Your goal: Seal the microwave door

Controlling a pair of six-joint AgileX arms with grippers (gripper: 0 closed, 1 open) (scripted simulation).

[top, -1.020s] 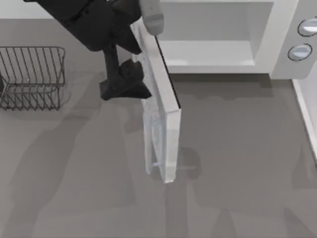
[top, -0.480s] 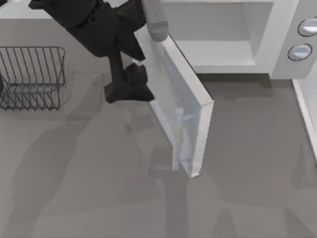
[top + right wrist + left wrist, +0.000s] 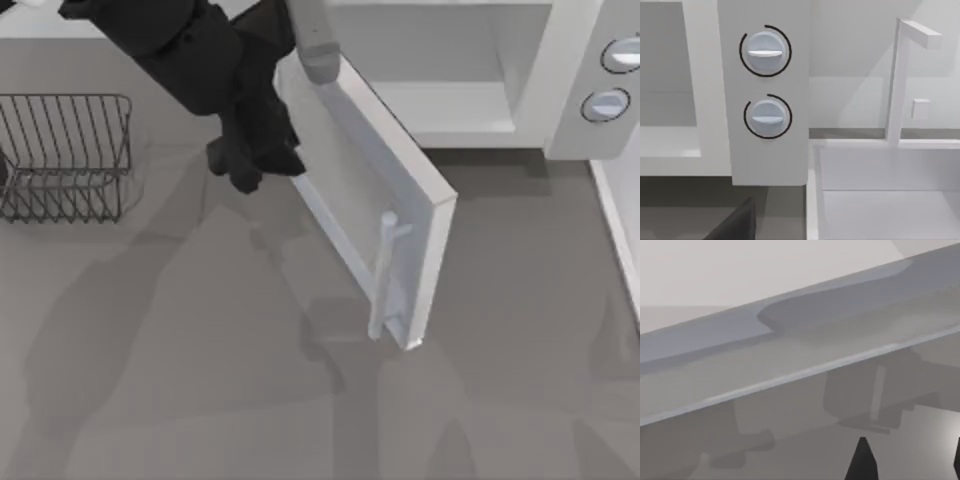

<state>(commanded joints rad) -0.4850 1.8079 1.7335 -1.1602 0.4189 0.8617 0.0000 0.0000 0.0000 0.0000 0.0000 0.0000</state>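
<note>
Closing push underway: left gripper [image 3: 250, 165] sat against the outer face of the microwave door [image 3: 350, 190] near the hinge (finger gap impossible to tell). Door stood about half open; next likely more sweep toward the microwave body [image 3: 560, 80].

A grey tabletop [image 3: 180, 380] carried soft overlapping shadows under even light. A dark wire basket [image 3: 65, 155] stood on it near its left side. Beside the tabletop's right edge lay a white sink [image 3: 885, 190] with a white faucet [image 3: 897, 80].
</note>
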